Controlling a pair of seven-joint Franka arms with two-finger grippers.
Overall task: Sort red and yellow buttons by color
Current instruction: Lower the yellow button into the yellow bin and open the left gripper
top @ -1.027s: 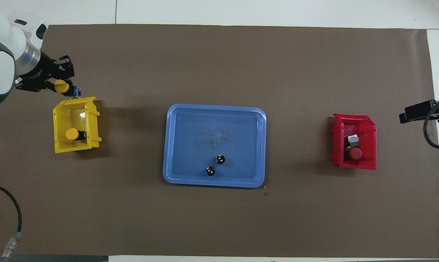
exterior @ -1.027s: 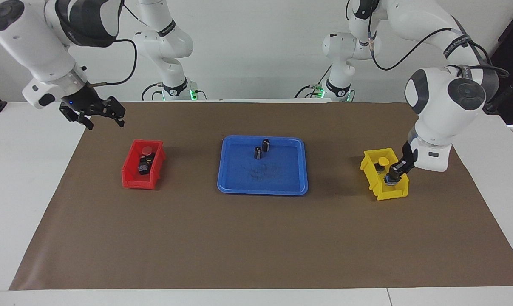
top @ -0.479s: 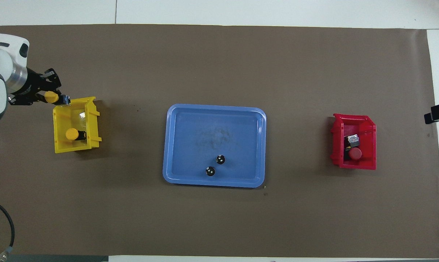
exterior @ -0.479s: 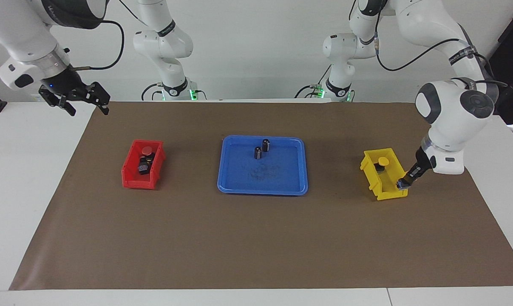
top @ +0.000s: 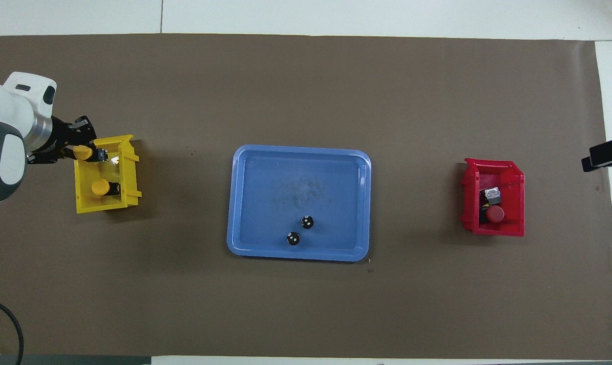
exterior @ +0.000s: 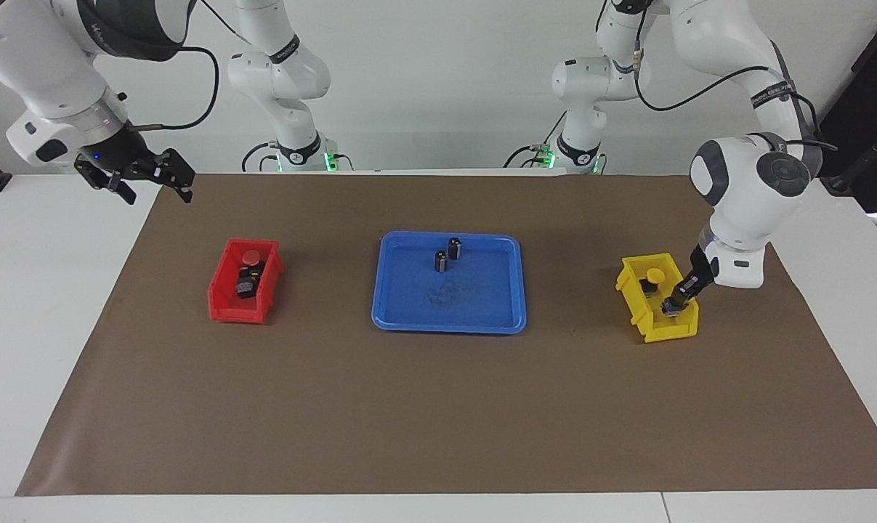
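Note:
My left gripper is shut on a yellow button, held sideways low over the yellow bin. A second yellow button sits inside that bin. The red bin holds one red button, cap-up, with a dark part beside the cap. My right gripper hangs open and empty above the mat's side edge at the right arm's end; only a dark part shows in the overhead view.
A blue tray lies mid-table between the bins. Two small dark cylinders without coloured caps stand in it on the side nearer the robots. A brown mat covers the table.
My left gripper carried the yellow button from past the yellow bin's outer edge to over the bin's inside. The right gripper rose a little by the mat's side edge.

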